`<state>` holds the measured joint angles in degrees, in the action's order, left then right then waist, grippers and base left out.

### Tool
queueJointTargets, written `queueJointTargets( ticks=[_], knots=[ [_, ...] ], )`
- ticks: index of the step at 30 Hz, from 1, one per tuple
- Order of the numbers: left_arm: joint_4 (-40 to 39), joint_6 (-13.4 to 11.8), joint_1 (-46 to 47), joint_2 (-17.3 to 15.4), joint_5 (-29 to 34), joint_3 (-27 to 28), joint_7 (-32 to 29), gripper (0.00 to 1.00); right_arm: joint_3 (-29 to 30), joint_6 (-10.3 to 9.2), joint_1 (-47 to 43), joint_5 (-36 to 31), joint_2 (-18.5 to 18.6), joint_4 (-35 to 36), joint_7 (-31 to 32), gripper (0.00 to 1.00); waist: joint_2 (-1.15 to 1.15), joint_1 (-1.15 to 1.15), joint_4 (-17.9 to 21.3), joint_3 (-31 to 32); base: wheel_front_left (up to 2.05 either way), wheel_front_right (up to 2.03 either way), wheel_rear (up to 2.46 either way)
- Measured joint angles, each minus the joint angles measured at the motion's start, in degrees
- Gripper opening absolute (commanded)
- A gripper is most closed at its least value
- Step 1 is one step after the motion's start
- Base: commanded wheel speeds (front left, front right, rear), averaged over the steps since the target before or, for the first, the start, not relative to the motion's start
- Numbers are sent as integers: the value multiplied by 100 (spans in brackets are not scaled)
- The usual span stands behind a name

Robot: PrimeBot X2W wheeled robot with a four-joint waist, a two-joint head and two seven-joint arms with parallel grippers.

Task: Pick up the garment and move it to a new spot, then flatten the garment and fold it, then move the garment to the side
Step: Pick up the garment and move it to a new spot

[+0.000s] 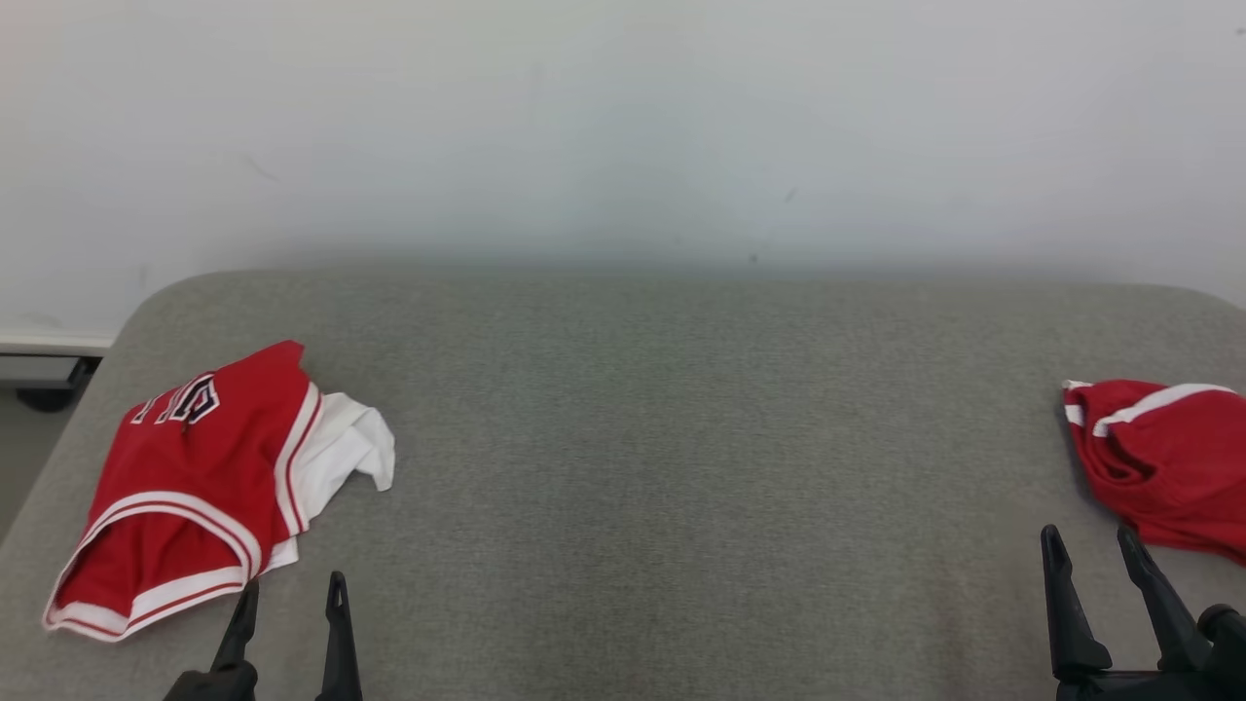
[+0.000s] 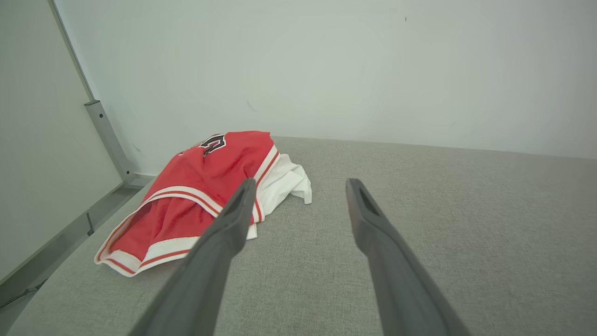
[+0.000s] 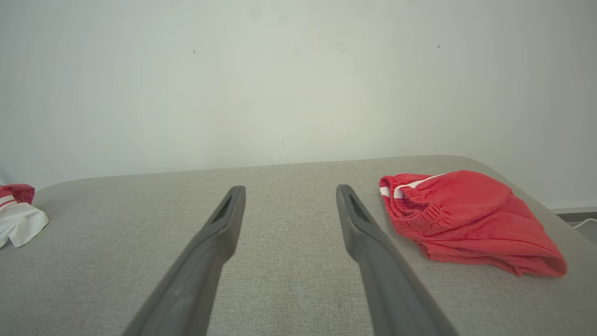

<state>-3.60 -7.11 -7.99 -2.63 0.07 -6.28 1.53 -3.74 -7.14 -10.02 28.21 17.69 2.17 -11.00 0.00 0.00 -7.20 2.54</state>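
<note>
Presently the left gripper (image 1: 293, 582) and right gripper (image 1: 1088, 533) are held spread and empty over the grey pad (image 1: 662, 438). A red jersey (image 1: 195, 477) is laid near its left edge, crumpled red shorts (image 1: 1158, 467) near its right.

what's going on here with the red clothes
Nothing is being handled right now. The robot's left gripper and right gripper both hover open and empty over a grey fabric-covered table. A red jersey with white trim lies at the table's left, beside the left gripper; a crumpled red garment with a white stripe lies at the right, beside the right gripper.
</note>
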Motion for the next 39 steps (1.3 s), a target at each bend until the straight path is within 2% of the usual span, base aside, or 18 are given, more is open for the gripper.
queueJointTargets(
  ticks=[13,30,39],
  knots=[
    [-49,0,-2,0,158,70,-52,100,-52,1,-9,0,-43,12,52,100,0,0,-763,28,0,0,0],
    [-166,0,-12,-103,226,214,-151,100,-276,21,152,-11,-76,-27,153,100,0,0,-1942,34,0,0,0],
    [-313,0,-152,-97,227,407,-149,100,-488,132,531,-78,-104,-130,287,100,0,0,-2208,-80,0,0,0]
  ],
)
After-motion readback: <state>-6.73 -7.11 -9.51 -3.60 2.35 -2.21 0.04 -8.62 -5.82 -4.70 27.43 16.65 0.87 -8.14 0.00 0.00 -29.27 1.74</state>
